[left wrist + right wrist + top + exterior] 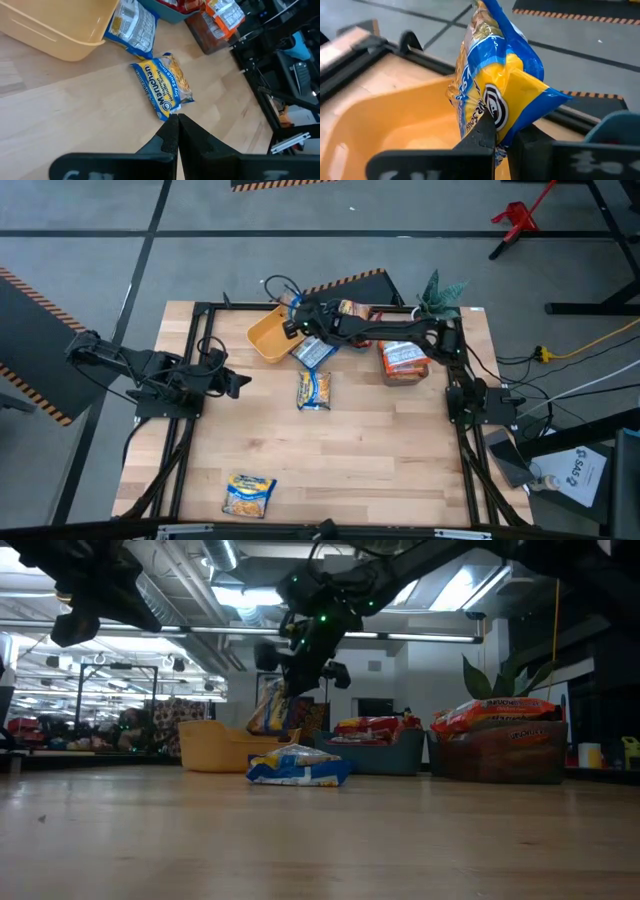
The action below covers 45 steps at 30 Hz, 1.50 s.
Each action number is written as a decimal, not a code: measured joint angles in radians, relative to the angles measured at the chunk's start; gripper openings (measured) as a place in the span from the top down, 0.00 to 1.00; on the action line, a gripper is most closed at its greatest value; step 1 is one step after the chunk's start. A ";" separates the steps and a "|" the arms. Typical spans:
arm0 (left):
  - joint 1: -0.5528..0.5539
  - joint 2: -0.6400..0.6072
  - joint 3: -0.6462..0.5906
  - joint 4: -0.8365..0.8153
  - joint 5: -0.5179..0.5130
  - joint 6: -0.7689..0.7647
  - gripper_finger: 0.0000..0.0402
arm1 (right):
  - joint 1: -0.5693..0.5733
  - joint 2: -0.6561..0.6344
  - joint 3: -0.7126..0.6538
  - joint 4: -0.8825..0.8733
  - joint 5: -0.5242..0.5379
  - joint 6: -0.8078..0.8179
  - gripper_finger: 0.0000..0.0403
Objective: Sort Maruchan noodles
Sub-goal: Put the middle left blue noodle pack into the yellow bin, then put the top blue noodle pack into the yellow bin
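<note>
My right gripper reaches over the yellow bin at the table's far side, shut on a yellow-and-blue Maruchan noodle packet. A second packet lies by the bin's right wall, white back up. Another yellow-and-blue packet lies flat at mid-table. One more lies near the front edge. My left gripper hovers shut and empty at the table's left; its shut fingertips point toward the mid-table packet. My right gripper pinches the packet by one end between its two fingers, coming slanting down from the table's right. The packet is lifted clear above the yellow bin's hollow. In the low view it hangs beneath the gripper.
A teal bin holds red packets, and a grey bin at the far right holds orange ones. A plant stands at the far right corner. Black frame rails run along the table's sides. Bare wood lies at the table's near half.
</note>
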 joint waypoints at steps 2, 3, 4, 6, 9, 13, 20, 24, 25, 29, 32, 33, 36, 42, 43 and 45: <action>0.000 0.000 0.000 0.000 0.000 0.003 1.00 | 0.000 0.012 0.000 -0.017 0.000 0.010 0.99; 0.000 0.000 0.000 0.000 0.000 0.003 1.00 | 0.000 0.019 0.000 -0.017 -0.001 0.010 0.99; 0.000 0.000 0.000 0.000 0.000 0.003 1.00 | -0.001 0.024 0.000 -0.021 -0.004 0.010 0.99; 0.000 0.000 0.000 -0.003 0.000 0.003 1.00 | -0.001 0.031 0.000 -0.019 -0.002 0.010 0.99; 0.000 0.000 0.000 -0.011 -0.001 0.003 1.00 | -0.001 0.046 0.002 -0.015 -0.006 0.010 0.99; 0.000 0.000 0.000 -0.017 -0.002 0.003 1.00 | -0.001 0.067 0.001 -0.023 -0.024 0.010 0.99; 0.000 0.000 0.000 -0.023 -0.002 0.003 1.00 | -0.002 0.075 0.001 -0.022 -0.043 0.008 0.88; 0.000 0.000 0.000 -0.025 -0.002 0.003 1.00 | -0.002 0.075 0.000 -0.020 -0.035 -0.003 0.75; 0.000 0.000 0.000 -0.025 -0.002 0.004 1.00 | -0.002 0.075 0.001 -0.021 -0.029 -0.005 0.72; 0.000 0.000 0.000 -0.034 0.001 0.003 1.00 | -0.007 0.070 0.029 -0.075 -0.049 -0.019 0.60; 0.000 0.000 0.000 -0.042 0.005 0.004 1.00 | -0.007 0.068 0.109 -0.178 -0.052 -0.064 0.53; 0.000 0.000 0.000 -0.044 0.006 0.004 1.00 | -0.007 0.068 0.146 -0.225 -0.050 -0.086 0.52; 0.000 0.000 0.000 -0.050 0.004 0.004 1.00 | 0.001 0.064 0.262 -0.380 -0.069 -0.121 0.50; 0.000 0.000 0.000 -0.051 0.005 0.004 1.00 | 0.078 0.062 0.383 -0.699 -0.104 -0.158 0.49; 0.000 0.000 0.000 -0.051 0.005 0.004 1.00 | 0.096 0.062 0.376 -0.736 -0.132 -0.141 0.49; 0.000 0.000 0.000 -0.051 0.006 0.004 1.00 | 0.133 0.062 0.334 -0.785 -0.153 -0.127 0.49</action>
